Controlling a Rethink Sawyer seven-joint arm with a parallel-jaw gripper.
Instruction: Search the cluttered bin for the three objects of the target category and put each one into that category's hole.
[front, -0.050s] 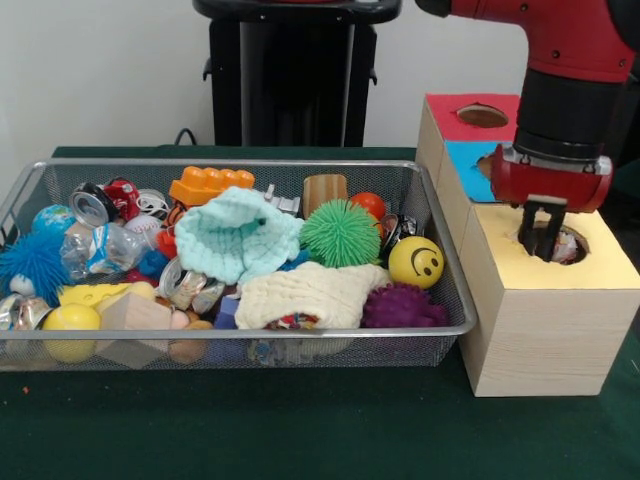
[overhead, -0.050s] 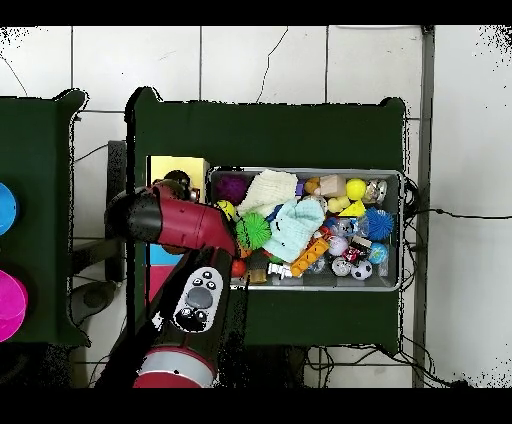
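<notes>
Beside the wire-mesh bin (front, -0.050s: 440, 330), the wooden box (front, -0.050s: 545, 330) stood blocky, its yellow top (front, -0.050s: 610, 262) flat and smooth. Over its round hole (front, -0.050s: 560, 245) hung the gripper (front, -0.050s: 543, 237), black fingers (front, -0.050s: 527, 225) slightly apart, dipping in; whatever lay between them was too hidden to name.

The wire bin (front, -0.050s: 455, 262) is silvery, on a dark green table (front, -0.050s: 300, 430). In it lie a mint-green knitted hat (front, -0.050s: 238, 235), a cream knitted cloth (front, -0.050s: 310, 292), a green spiky ball (front, -0.050s: 340, 232), a purple spiky ball (front, -0.050s: 402, 307), a yellow ball with a black smiley face (front, -0.050s: 416, 261), an orange toy brick (front, -0.050s: 211, 184) and a blue spiky ball (front, -0.050s: 32, 262). The pale wooden box (front, -0.050s: 530, 330) carries a yellow top (front, -0.050s: 610, 262), a blue one (front, -0.050s: 468, 165) and a red one (front, -0.050s: 450, 112); the arm (front, -0.050s: 570, 40) is red and black.
</notes>
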